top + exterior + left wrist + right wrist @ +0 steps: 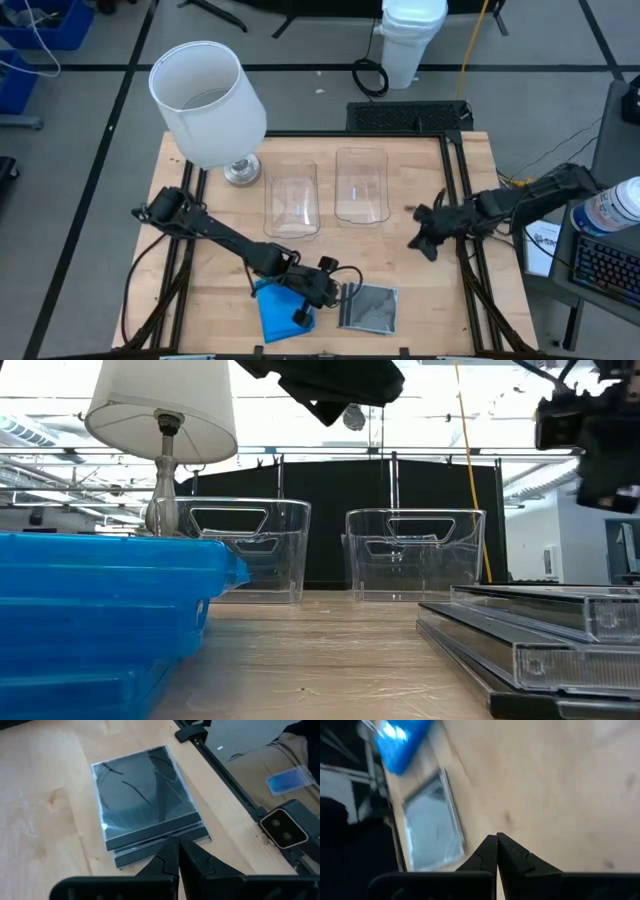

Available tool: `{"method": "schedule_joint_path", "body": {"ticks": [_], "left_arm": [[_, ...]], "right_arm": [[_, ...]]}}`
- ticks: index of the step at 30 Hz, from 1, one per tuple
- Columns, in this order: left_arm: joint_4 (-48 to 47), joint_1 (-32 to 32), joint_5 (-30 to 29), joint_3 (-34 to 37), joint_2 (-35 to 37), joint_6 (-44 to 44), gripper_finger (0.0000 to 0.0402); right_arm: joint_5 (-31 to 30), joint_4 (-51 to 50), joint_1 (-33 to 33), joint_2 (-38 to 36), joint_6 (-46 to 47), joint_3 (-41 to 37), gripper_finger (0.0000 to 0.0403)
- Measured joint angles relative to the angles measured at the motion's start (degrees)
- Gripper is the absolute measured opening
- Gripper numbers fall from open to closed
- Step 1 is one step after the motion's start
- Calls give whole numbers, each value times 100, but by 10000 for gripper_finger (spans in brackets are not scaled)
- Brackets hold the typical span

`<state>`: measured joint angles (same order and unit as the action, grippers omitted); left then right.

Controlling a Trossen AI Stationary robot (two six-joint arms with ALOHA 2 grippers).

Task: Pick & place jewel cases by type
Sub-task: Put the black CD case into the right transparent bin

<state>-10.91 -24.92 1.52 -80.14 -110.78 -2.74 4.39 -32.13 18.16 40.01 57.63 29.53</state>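
Note:
A stack of blue jewel cases (pixel 280 312) lies at the table's near edge. To its right lies a stack of dark grey jewel cases (pixel 368 307), seen close in the left wrist view (pixel 145 795). My left gripper (pixel 338 292) is shut between the two stacks. Its tips (pixel 177 842) point slanting down at the dark stack's left edge. My right gripper (pixel 428 245) is shut with nothing in it. It hangs over bare wood near the table's right edge (pixel 496 837). My left gripper's shut fingertips (pixel 170 851) hover above the left edge of the dark grey stack (pixel 150 852), coming slanting down from the table's left. They do not touch it. The stack lies flat on the table.
Two clear plastic tubs (pixel 291 200) (pixel 361 185) stand side by side at the table's middle, toward the far side. A lamp with a white shade (pixel 208 105) stands at the far left. A black frame rail (pixel 462 200) runs along the right edge.

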Motion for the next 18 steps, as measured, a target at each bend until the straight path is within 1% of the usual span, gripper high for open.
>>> {"method": "schedule_joint_path", "body": {"ticks": [3, 7, 12, 14, 18], "left_arm": [[-36, -54, 2, 0, 0, -2, 4], [-29, -135, 4, 0, 0, -202, 11], [260, -200, 15, 0, -116, -282, 4], [278, -217, 53, 0, -169, -297, 7], [351, -221, 69, 0, -221, -354, 4]], "right_arm": [[-108, 256, 541, 260, 529, -2, 0], [-894, 695, 1262, 455, 1095, -2, 0], [-1516, 1284, 2095, 862, 1629, -2, 0], [-1695, 1453, 2326, 1094, 1738, -1, 0], [-1879, 1451, 2647, 1564, 1962, 1, 0]]}}
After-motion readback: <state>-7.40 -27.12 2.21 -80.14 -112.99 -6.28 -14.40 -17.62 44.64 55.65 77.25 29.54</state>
